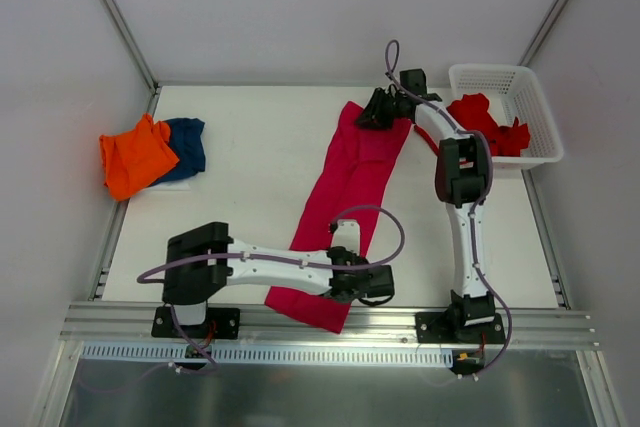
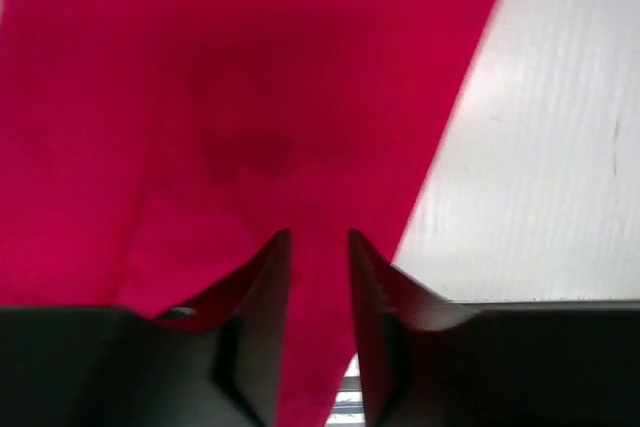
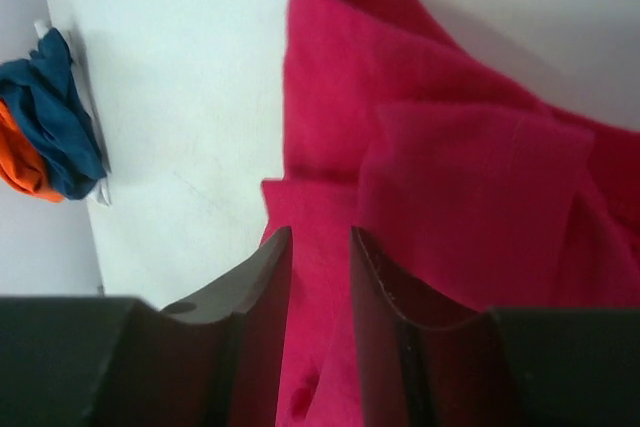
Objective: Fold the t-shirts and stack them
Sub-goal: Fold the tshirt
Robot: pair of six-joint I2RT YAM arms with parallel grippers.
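The long magenta-pink cloth t-shirt (image 1: 350,182) lies as a narrow strip down the middle of the white table (image 1: 240,217). The left gripper (image 2: 318,237) at its near end and the right gripper (image 3: 318,232) at its far end are seen with jaws slightly apart over the cloth. For the crosswise fold judged due, all layers should be pinched squarely and one end carried level onto the other. Bare matt surface is left beside the strip, with the orange t-shirt (image 1: 135,157) and navy blue t-shirt (image 1: 188,145) piled far left, and the bright red t-shirt (image 1: 490,125) in the white plastic mesh basket (image 1: 540,112) far right, between plain pale walls.
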